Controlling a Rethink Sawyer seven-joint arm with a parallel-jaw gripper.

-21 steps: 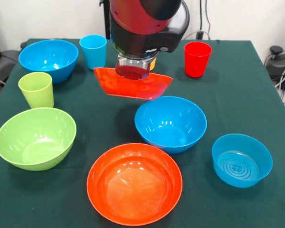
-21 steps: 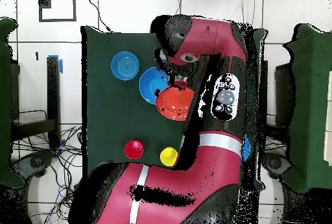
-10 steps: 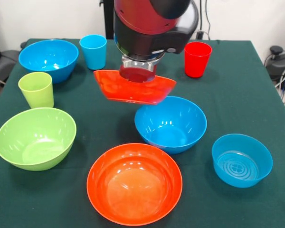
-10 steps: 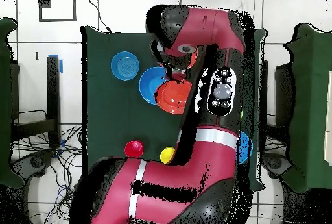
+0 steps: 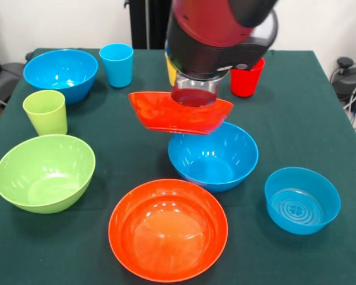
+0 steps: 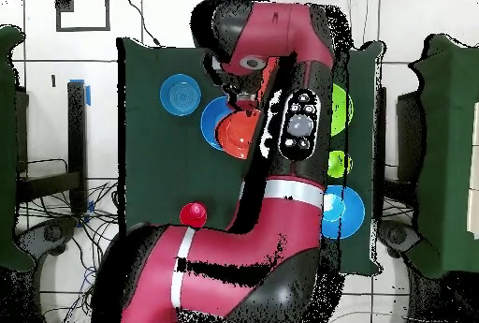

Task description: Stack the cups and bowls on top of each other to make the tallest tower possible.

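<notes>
My gripper (image 5: 193,101) is shut on a wide orange bowl (image 5: 179,113), reaching into it from above. The bowl hangs tilted in the air, over the far rim of a deep blue bowl (image 5: 213,157) at mid-table. In the overhead view the held orange bowl (image 6: 234,134) overlaps that blue bowl (image 6: 211,123). A second orange bowl (image 5: 168,228) sits at the front. A lime green bowl (image 5: 44,172) and green cup (image 5: 45,111) are on the left. Further back stand another blue bowl (image 5: 60,71) and a blue cup (image 5: 116,64).
A smaller blue bowl (image 5: 302,200) sits at the front right. Behind the arm, a red cup (image 5: 249,80) and a yellow cup (image 5: 170,70) show only in part. All stand on a dark green cloth (image 5: 296,119). Cables (image 5: 351,89) lie off the right edge.
The arm has carried the orange bowl to the right in the front view, a little further over the mid-table blue bowl's far rim. The yellow cup's edge now shows.
</notes>
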